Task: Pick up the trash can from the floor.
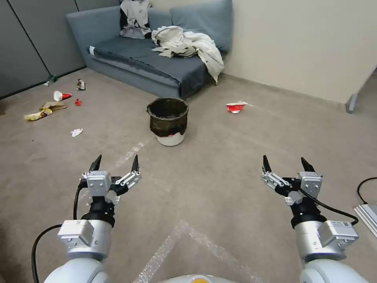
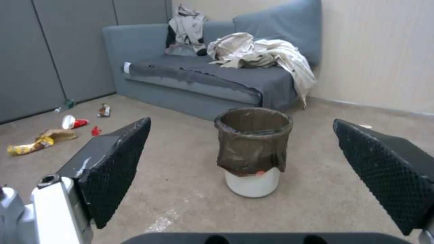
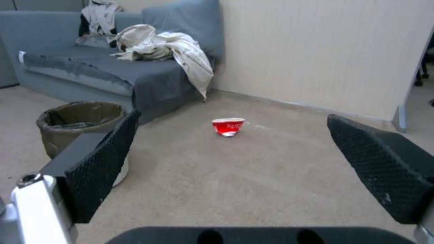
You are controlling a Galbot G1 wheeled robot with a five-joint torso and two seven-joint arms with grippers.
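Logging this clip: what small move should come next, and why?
Probably roll forward toward the trash can. It stands upright on the floor, well ahead of both open pincers, left and right, which hang apart with nothing held.

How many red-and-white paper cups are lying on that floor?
2: one crumpled red-and-white paper cup right of the bag-lined white trash can; another far left among litter. More may be hidden.

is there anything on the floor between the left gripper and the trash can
Nothing visible. The left gripper, open, hangs short of the trash can, and only bare floor with a faint tape mark lies between them. The crumpled red cup and the white paper scrap lie off to either side.
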